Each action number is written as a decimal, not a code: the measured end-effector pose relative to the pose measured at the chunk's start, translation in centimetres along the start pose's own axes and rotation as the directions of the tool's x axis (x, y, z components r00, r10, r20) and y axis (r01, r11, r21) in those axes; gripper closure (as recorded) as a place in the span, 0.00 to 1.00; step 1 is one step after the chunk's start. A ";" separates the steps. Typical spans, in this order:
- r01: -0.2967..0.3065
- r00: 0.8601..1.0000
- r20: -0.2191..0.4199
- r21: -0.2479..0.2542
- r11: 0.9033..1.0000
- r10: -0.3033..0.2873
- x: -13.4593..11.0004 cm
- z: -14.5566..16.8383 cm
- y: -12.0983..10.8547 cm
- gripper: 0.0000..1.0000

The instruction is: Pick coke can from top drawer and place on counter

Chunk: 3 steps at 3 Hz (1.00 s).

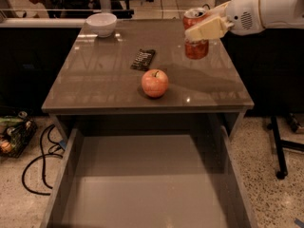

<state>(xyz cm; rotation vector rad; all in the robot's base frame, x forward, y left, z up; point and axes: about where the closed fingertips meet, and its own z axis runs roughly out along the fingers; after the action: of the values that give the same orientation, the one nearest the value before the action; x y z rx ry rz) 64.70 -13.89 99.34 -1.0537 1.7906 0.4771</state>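
1. While the top drawer (142, 189) is standing pulled out under the desk's front edge, we are seeing nothing on its grey bottom; the coke can (196, 51) is not lying in it.
2. We are finding the can over the right rear part of the desk (95, 75). It is upright, with its silver top showing.
3. The pincer (195, 32) is reaching in from the right and gripping the can. One cream finger (209, 27) is crossing the can's front just below the rim.
4. We are judging that the can is hanging a little above the glossy surface and not resting on it, since a dark reflection is showing beneath its base. We are not certain of this from the one view.
5. We are counting the picking half as done, because the can is out of the drawer and over the desk.
6. We are expecting three things to remain: lowering the can until it is standing on the desk, letting the pincer go, and drawing the arm clear without tipping the can.
7. We are noting that the spot beneath the can is bare. The apple (155, 83) is sitting nearer the front, the dark packet (143, 59) is lying to the can's left, and the white bowl (101, 23) is sitting well apart at the far left corner, so none of them is crowding the landing place.
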 end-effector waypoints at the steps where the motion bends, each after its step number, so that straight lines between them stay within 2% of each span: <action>1: -0.071 0.998 0.007 0.059 0.996 0.070 1.8 0.1 -5.3 1.00; 2: -0.108 0.994 0.040 0.092 0.990 0.105 3.7 0.7 -9.0 1.00; 3: -0.124 0.990 0.079 0.098 0.987 0.116 5.5 2.0 -10.8 1.00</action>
<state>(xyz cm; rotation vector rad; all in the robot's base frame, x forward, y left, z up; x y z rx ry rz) 73.82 -20.84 94.95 -0.8508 1.8005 0.4855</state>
